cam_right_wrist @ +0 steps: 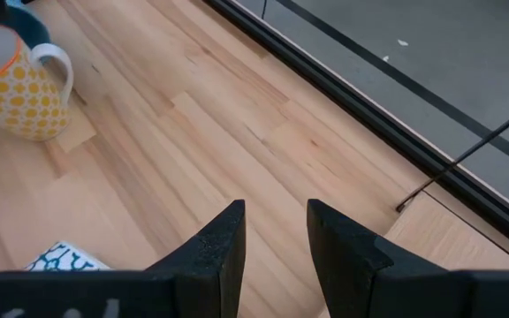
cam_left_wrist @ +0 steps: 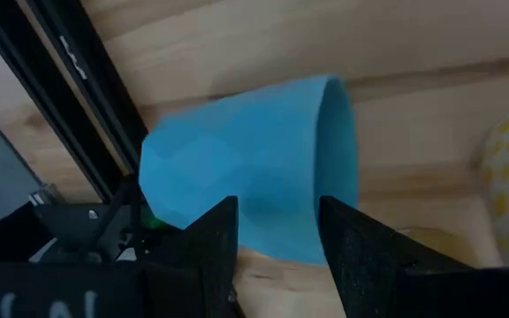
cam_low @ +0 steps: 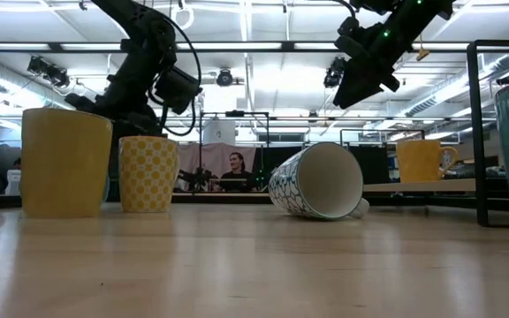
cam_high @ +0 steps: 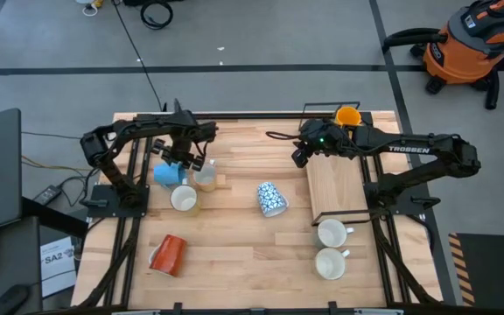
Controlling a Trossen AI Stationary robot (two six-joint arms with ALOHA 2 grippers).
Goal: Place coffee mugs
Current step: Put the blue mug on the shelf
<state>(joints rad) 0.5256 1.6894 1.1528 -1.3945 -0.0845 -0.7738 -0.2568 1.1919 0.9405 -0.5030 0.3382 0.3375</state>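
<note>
At the high view's left of centre, the left gripper (cam_left_wrist: 277, 252) spreads its fingers over the tipped light-blue ceramic mug (cam_left_wrist: 254, 168), apparently to grasp it; the right gripper (cam_right_wrist: 275, 238) hovers empty, part-open.

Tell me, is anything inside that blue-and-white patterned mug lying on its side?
The low view looks into the patterned mug's open mouth: only a bare white inner wall shows. The deepest part near its base is shadowed, so I cannot be certain.

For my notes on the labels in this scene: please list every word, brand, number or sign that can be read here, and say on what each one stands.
"TROSSEN": white letters on the right arm, seen in the high view.
"SA2": on a white paper sheet lying off the table's left edge, high view; the smaller print below it is too small to read.
White marks at the bottom of the left wrist view: too blurred to read.
Mugs: patterns only, no text.
</note>
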